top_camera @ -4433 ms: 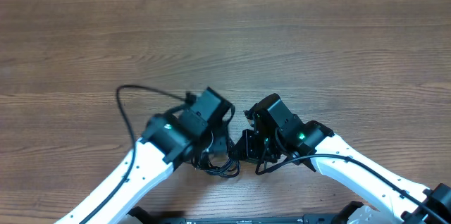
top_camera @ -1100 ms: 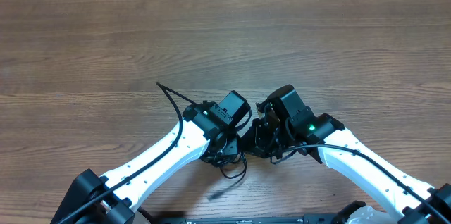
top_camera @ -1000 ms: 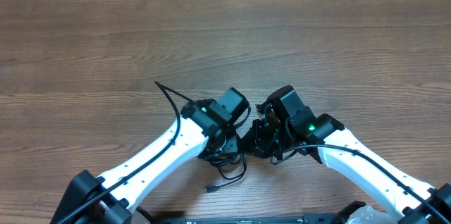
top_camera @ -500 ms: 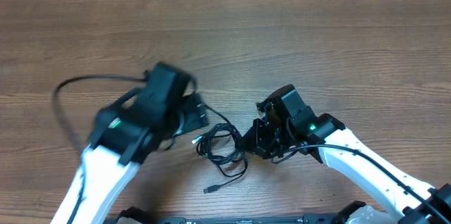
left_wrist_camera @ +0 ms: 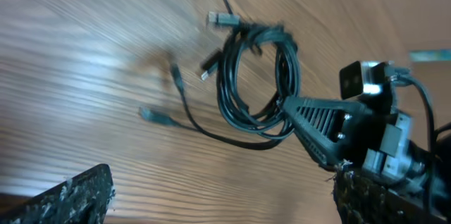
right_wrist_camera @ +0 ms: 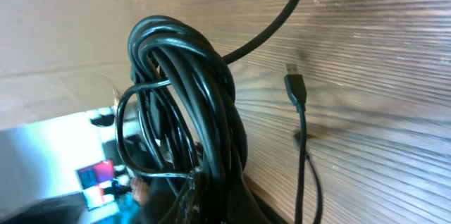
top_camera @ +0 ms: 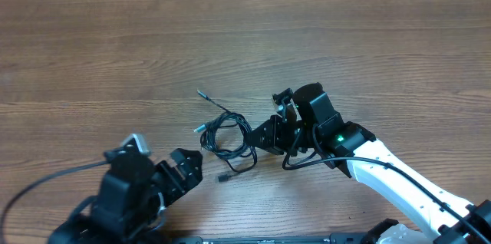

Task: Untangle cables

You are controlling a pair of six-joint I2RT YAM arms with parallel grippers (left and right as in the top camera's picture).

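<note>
- The cables (right_wrist_camera: pixel 201 97) are wound together in one loose coil near the front middle of the wooden table (top_camera: pixel 307 29), and several free ends stray out of it to the left.
- Furthest left, the left gripper (top_camera: pixel 182 175) hangs high above the table at the front edge with its jaws wide apart. It holds nothing and is well clear of the coil.
- Between that gripper and the coil lie the loose ends. A dark plug (top_camera: pixel 222 176) trails out toward the front, and a silvery plug (left_wrist_camera: pixel 220 18) lies at the coil's far left rim. A third thin tip points away up the table.
- The coil is a ring of several overlapping black strands. From these views one cannot tell how many cords it holds, or which end belongs to which.
- On the right, the right gripper (top_camera: pixel 259 136) is clamped on the coil's right edge and pins the bundle there.
- The step in hand looks like picking one free end for the left gripper to draw out.
- The dark plug seems the best choice, since it lies nearest and clear of the other strands.
- The left gripper should grip just behind the plug and pull low and slowly, away from the right clamp.
- If the ring starts to cinch instead of paying out, it should stop.
</note>
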